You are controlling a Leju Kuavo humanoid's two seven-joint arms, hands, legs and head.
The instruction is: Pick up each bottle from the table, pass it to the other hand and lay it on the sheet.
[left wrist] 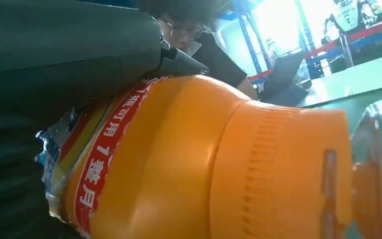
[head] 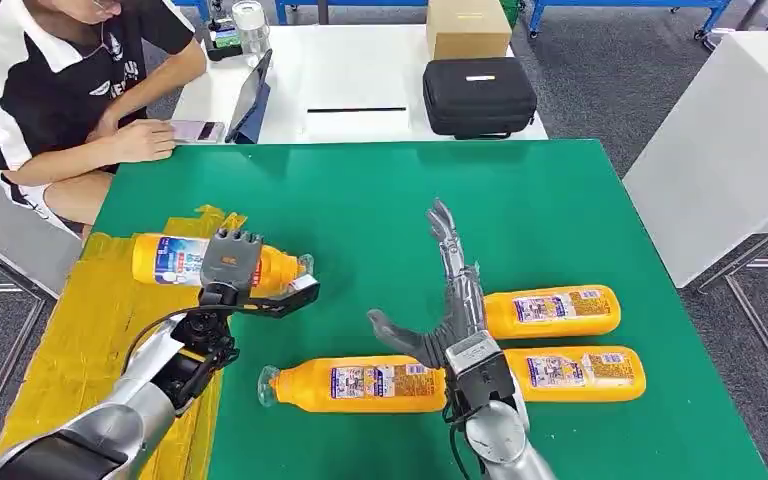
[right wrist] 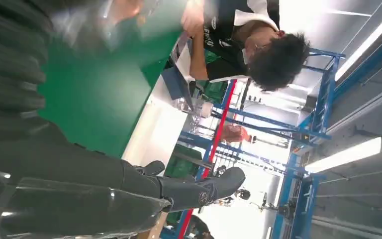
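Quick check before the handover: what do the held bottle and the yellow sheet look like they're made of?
Held bottle: seemingly glossy orange plastic with a ribbed shoulder, a printed wrap label and a clear cap. Yellow sheet: thin and creased, likely plastic film or paper; which one is unclear.

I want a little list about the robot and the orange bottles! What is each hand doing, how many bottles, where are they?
left hand: holds one orange bottle on its side, over the edge of the yellow sheet
right hand: open, fingers spread, holding nothing
bottles in all: four
bottles on green table: three, all lying down
nearest bottle: in front, cap pointing left
other two: side by side at the right
person: seated at the far left, hand by a phone
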